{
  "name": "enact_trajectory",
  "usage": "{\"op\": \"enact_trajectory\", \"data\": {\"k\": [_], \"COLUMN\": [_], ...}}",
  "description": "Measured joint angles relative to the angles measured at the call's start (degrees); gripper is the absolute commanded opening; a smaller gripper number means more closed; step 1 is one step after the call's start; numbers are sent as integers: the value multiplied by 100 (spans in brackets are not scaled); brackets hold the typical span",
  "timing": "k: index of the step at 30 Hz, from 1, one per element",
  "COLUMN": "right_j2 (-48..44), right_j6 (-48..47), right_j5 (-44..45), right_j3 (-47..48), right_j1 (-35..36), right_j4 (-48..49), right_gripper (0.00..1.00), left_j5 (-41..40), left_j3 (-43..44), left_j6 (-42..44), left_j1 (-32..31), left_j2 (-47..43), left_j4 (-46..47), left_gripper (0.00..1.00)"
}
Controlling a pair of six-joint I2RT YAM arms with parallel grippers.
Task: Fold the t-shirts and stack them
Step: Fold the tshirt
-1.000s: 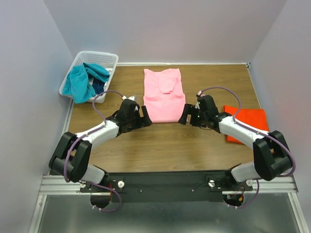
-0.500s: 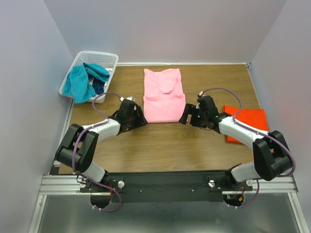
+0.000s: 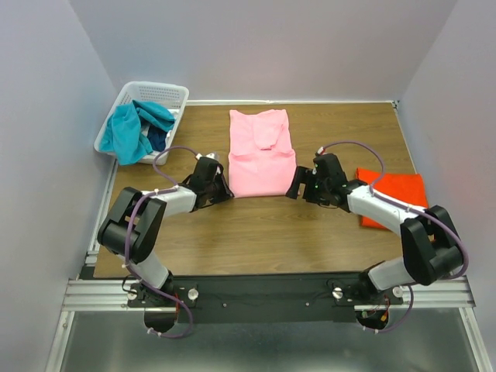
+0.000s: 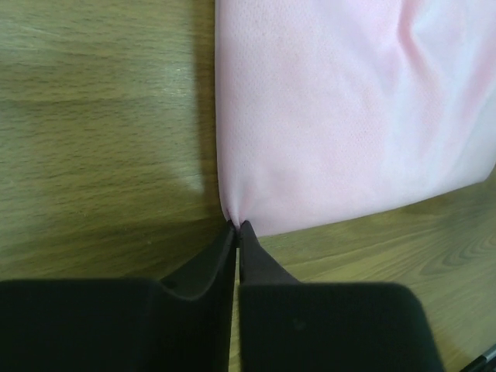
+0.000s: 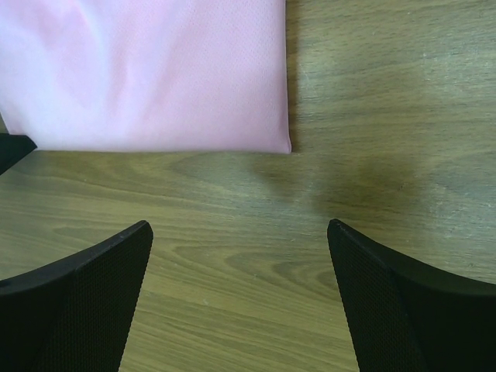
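Tabletop (image 3: 271,232): left tool (image 4: 237,227) apparently pinches pink t-shirt (image 4: 349,116) corner.

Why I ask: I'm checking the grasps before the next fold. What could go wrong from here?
The left gripper is shut on only the very corner tip of the light pink folded t-shirt, so the cloth may slip out on lifting. The right gripper is open, and the shirt's other near corner lies ahead of it, not between its jaws. If the left lifts alone, the shirt could skew and unfold.
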Motion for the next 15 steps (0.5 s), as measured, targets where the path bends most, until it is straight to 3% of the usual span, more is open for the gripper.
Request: {"op": "enact_trajectory", "data": {"k": [8,11,12,15], "right_j2": [184,273,339,511], "right_j6": [0,0,-2,-2], "right_j5": [17,20,28,79], "right_j3": [2,17,46,177], "right_j1": [0,0,0,-2], "right_j4": [0,-4,-4,-2], "right_gripper": [96,89,81,70], "left_j5": [109,109,109,109], "left_j3": [17,17,17,17], "left_j6": [2,4,4,4], "left_j1": [0,0,0,0], "left_j2": [87,87,87,85], "left_j4": [107,107,105,107], "left_gripper": [0,0,0,0]}}
